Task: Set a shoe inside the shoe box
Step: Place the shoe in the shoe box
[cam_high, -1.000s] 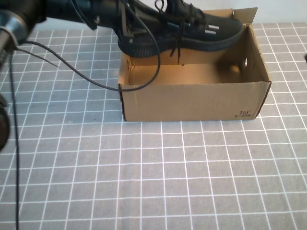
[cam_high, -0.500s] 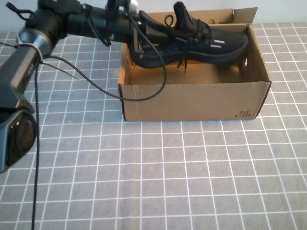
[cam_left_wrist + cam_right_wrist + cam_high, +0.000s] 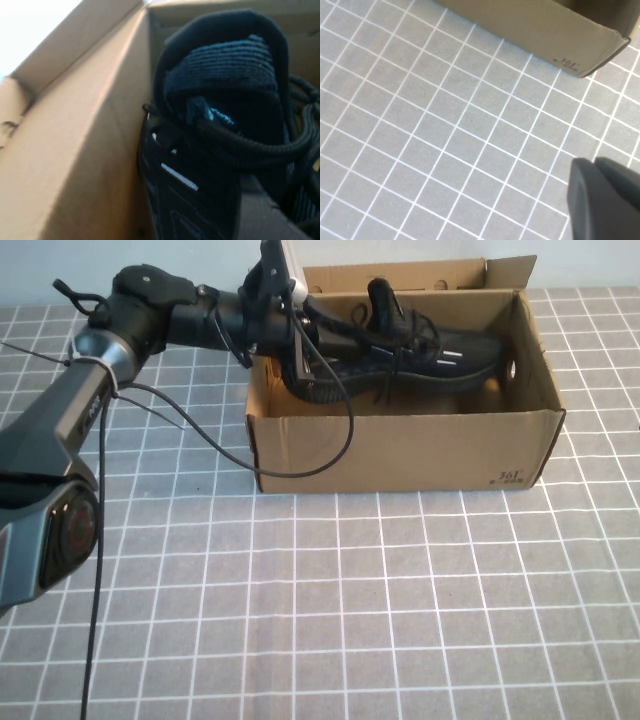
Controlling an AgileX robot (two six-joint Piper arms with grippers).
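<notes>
Left pincer [image 3: 308, 340]: reaches over the box's end wall, closed on the shoe's heel.
Shoe [image 3: 420, 352]: down in the shoe box [image 3: 400, 450], toe away from the left pincer.
In the way: black cable [image 3: 300, 465] hangs over the front wall.
Writing: "361" on the box corner.
Right pincer [image 3: 605, 200]: over the checked bench [image 3: 300, 600]; shut, holds nothing.

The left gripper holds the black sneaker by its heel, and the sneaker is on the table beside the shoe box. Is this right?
Not quite. The left gripper holds the black sneaker by its heel, but the sneaker is inside the shoe box, not beside it. The high view shows this. The right gripper hangs over bare table.
</notes>
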